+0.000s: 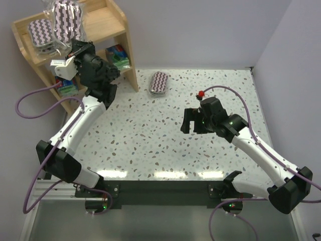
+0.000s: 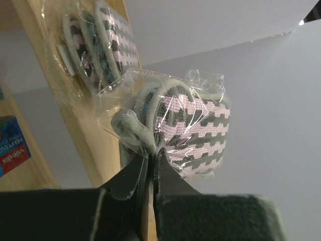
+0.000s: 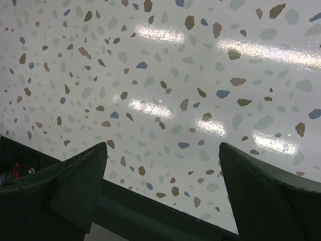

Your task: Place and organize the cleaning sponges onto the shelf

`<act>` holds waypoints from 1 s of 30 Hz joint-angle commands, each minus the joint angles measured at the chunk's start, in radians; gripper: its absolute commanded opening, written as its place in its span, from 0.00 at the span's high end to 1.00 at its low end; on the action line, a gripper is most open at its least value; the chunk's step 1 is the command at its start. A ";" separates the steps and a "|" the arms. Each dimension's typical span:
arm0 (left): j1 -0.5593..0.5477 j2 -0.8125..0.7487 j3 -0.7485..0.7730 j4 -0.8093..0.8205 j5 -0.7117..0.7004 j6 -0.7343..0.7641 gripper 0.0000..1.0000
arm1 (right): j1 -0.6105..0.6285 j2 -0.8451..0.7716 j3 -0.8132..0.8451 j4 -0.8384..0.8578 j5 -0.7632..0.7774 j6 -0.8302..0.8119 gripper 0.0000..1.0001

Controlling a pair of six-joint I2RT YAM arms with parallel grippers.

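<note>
The wooden shelf (image 1: 108,22) stands at the far left. One zigzag sponge pack (image 1: 41,31) lies on its top board. My left gripper (image 1: 67,47) is shut on the clear wrap of a second zigzag pack (image 1: 65,14), held above the top board. In the left wrist view the gripper (image 2: 152,155) pinches that pack (image 2: 195,125) at its edge, with the shelved pack (image 2: 100,45) behind. A third zigzag pack (image 1: 159,83) lies on the table. Green-blue packs (image 1: 118,55) (image 1: 66,88) sit on the lower tiers. My right gripper (image 1: 193,123) (image 3: 163,150) is open and empty above the table.
The speckled table (image 1: 150,135) is bounded by walls at the back and right. Purple cables (image 1: 30,103) loop beside the left arm. A blue-labelled pack (image 2: 12,145) shows on a shelf tier in the left wrist view.
</note>
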 commanded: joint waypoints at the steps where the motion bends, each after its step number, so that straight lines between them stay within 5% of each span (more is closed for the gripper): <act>1: 0.017 0.014 -0.041 0.363 -0.211 0.197 1.00 | -0.004 0.009 0.045 -0.011 -0.008 -0.022 0.03; 14: 0.044 0.088 0.049 0.352 -0.105 0.150 1.00 | -0.004 0.026 0.019 0.017 -0.051 -0.003 0.04; 19: 0.041 0.095 0.150 -0.128 -0.010 -0.251 1.00 | -0.004 0.032 0.019 0.023 -0.054 -0.003 0.04; 24: 0.050 0.124 0.195 -0.205 0.048 -0.326 1.00 | -0.004 0.027 0.013 0.022 -0.053 -0.005 0.04; 30: 0.090 0.195 0.359 -0.684 0.160 -0.753 1.00 | -0.004 0.021 0.002 0.022 -0.056 0.001 0.04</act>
